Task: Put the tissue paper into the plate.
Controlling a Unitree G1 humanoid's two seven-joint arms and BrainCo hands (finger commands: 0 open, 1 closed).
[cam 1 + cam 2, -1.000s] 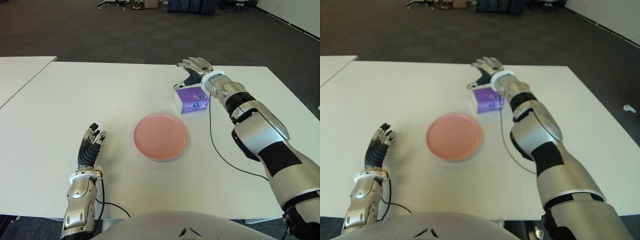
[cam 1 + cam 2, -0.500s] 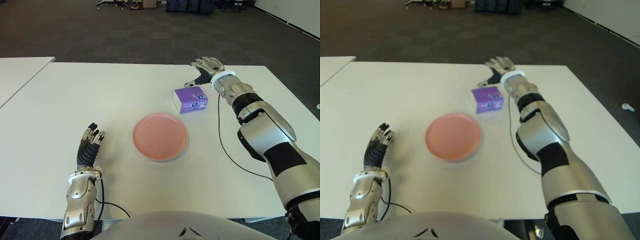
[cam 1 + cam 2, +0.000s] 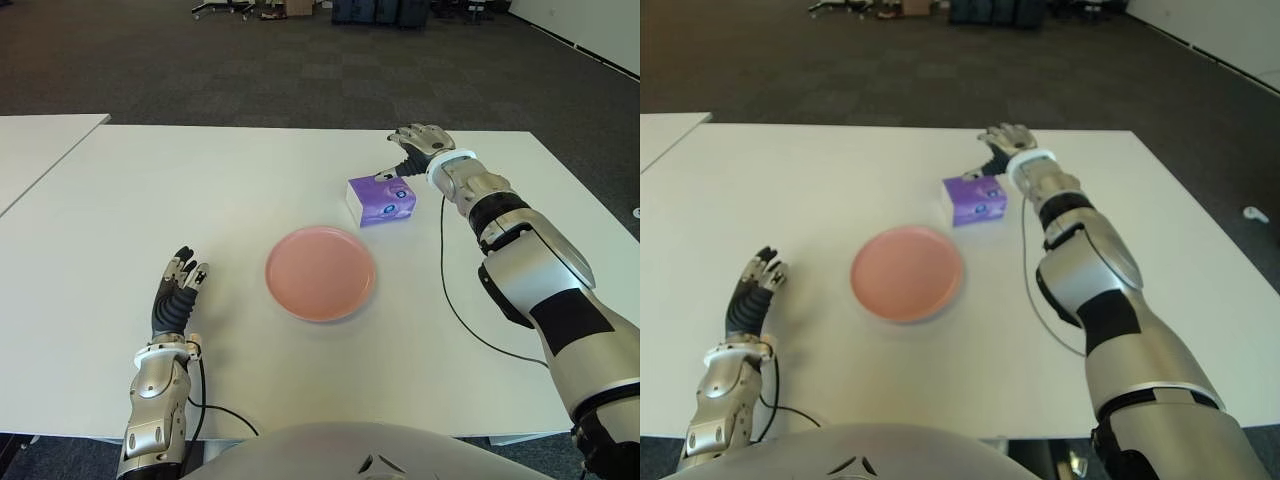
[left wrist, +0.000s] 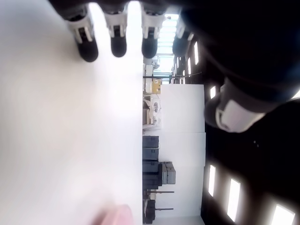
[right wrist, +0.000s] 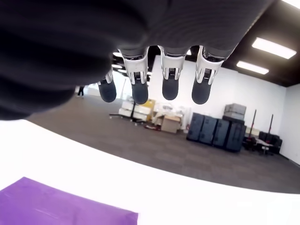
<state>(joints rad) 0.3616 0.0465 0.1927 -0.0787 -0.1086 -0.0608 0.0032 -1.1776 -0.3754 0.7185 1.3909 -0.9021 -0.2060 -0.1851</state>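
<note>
Our right hand [image 3: 415, 143] hovers with fingers spread and holding nothing, just beyond the tissue pack [image 3: 381, 199], which lies on the table [image 3: 120, 200] toward seven o'clock from it. The pack sits at one o'clock from the plate [image 3: 320, 272], near its rim. Our left hand [image 3: 178, 296], also spread, shows well apart at nine o'clock of the plate, so the right is nearer.
</note>
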